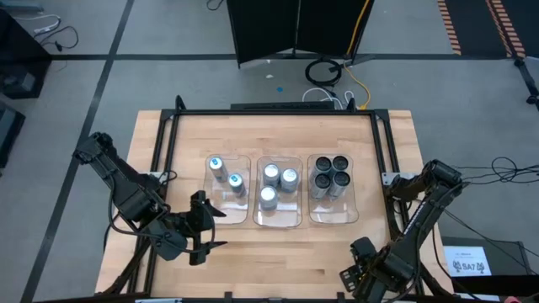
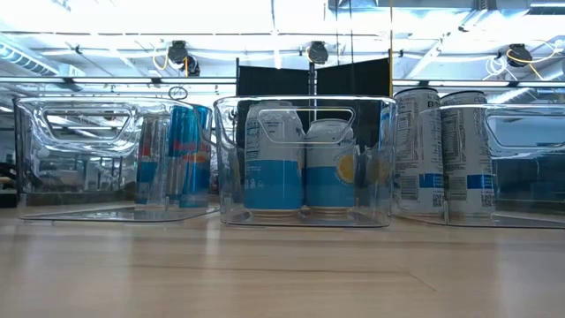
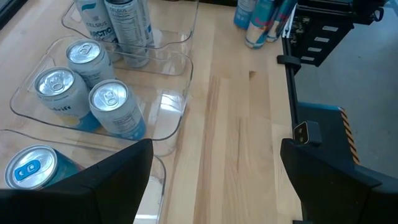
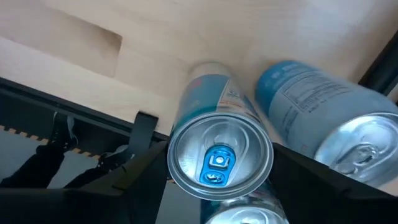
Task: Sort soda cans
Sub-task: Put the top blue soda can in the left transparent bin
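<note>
Three clear trays stand in a row mid-table. The left tray (image 1: pixel 228 192) holds two blue-tabbed soda cans (image 1: pixel 216 167), the middle tray (image 1: pixel 279 194) three silver-topped ones (image 3: pixel 112 106), and the right tray (image 1: pixel 333 192) several dark-topped ones (image 1: pixel 330 172). My left gripper (image 1: pixel 212 227) hovers open just near of the left tray, nothing between its fingers (image 3: pixel 93 186). My right gripper (image 1: pixel 358 273) is at the table's near right corner, shut on a blue-tabbed soda can (image 4: pixel 217 162). Two more cans (image 4: pixel 329 124) stand beside it. My right gripper comes from above, pointing down, with one finger (image 4: pixel 134 180) on each side of the blue-tabbed can, at the upper wall just under the rim (image 4: pixel 177 146). The can stands upright below the gripper. Whether its base rests on the wood I cannot tell.
A black frame rail (image 1: pixel 168 151) runs along the table's left, far and right sides. Bare wood (image 3: pixel 236 137) lies between the trays and the near edge. The right arm's base and housing (image 3: pixel 323 25) stand beyond the near-right cans (image 3: pixel 258 22).
</note>
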